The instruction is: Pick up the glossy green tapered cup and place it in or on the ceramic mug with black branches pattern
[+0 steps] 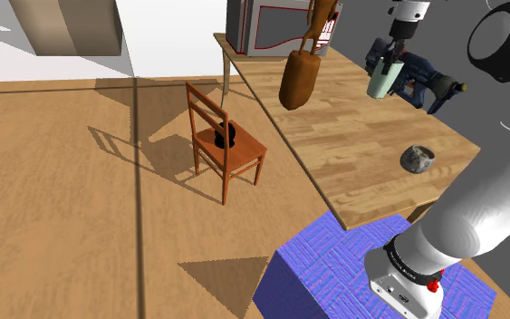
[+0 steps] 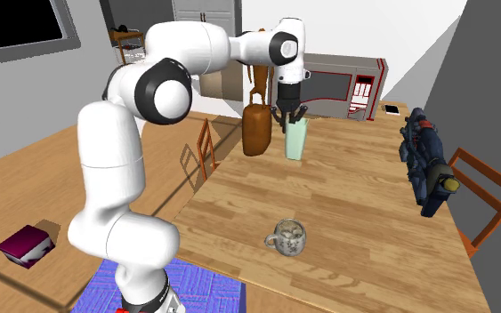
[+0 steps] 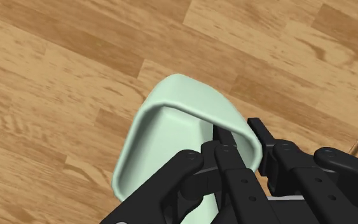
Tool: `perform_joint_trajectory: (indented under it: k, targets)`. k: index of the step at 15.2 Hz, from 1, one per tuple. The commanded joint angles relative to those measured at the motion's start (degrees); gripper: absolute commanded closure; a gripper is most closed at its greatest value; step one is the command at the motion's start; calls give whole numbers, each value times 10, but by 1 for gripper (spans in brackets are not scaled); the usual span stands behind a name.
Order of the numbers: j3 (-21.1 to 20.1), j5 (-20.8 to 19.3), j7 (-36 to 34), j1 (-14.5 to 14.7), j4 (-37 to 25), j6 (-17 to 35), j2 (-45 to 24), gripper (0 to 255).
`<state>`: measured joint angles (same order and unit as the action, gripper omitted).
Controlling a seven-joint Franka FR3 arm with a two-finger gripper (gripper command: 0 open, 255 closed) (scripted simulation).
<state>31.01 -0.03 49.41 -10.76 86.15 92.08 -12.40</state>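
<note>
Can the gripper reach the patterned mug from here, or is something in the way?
Probably yes. The gripper is shut on the pale green cup, and the table between it and the mug lies bare; the brown object and dark blue object stand aside.

Count: 1 pale green cup [image 2: 295, 140], 1 mug [image 2: 288, 236], 1 table [image 2: 355, 204], 2 chairs [image 1: 244, 154] [image 2: 486, 170], 1 book [image 2: 26, 244].

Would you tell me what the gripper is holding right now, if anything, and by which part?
The pale green tapered cup, pinched by the gripper at its rim: one jaw inside the wall, the other outside.
</note>
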Motion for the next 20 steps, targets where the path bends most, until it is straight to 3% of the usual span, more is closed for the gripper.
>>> perform_joint_trajectory:
  k: [1, 9, 20]
  targets:
    - [5, -23, -2, 7, 50, 9, 47, 255]
    - [6, -119, -13, 5, 210, 11, 231, 255]
    - [-8, -221, 8, -57, 341, -53, 448, 255]
